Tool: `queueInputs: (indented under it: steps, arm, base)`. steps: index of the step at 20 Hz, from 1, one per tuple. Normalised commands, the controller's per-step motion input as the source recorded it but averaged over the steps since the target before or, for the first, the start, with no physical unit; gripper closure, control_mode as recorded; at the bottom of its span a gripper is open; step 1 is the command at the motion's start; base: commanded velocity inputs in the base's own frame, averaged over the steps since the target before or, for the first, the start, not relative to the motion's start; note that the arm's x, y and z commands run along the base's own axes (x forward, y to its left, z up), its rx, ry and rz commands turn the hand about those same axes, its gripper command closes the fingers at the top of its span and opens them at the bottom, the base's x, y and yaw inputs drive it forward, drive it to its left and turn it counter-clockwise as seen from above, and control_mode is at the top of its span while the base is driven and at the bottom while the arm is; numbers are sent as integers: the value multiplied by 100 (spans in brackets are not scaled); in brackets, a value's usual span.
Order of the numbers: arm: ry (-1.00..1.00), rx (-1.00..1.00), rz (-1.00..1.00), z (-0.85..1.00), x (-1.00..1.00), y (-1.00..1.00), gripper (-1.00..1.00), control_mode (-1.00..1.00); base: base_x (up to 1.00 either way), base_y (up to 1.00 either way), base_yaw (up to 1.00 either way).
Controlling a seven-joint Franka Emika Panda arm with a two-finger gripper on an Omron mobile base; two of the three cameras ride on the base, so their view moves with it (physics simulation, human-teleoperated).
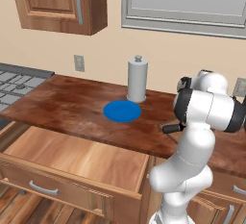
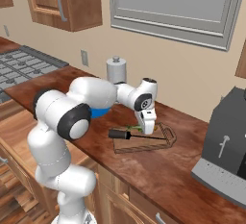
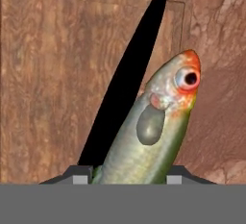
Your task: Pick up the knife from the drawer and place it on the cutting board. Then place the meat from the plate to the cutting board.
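The meat [image 3: 149, 131], a small fish, is gripped between the fingertips of the pincer [image 3: 129, 174], which is lowered over the cutting board [image 2: 144, 143] on the desk [image 2: 168, 180]. The knife [image 2: 126, 134] is laid on the board beneath it. The blue plate [image 1: 122, 110] is seen bare, the drawer [image 1: 72, 170] pulled open.

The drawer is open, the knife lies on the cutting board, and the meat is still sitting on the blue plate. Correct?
Not quite. The plate is bare in the left base view; the meat is between the fingers of the gripper, held over the cutting board in the hand view. The rest holds: the drawer is open and the knife lies on the board.
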Motion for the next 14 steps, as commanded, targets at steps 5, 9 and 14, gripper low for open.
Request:
queueInputs:
  steps: [5,9,14]
  arm:
    - [1,1,-9,-5,2,0,100,-100]
    - [4,0,-3,-2,12,0,100,-100]
    - [2,0,0,-10,25,0,100,-100]
  base:
    - [0,0,0]
    - [0,0,0]
    - [0,0,0]
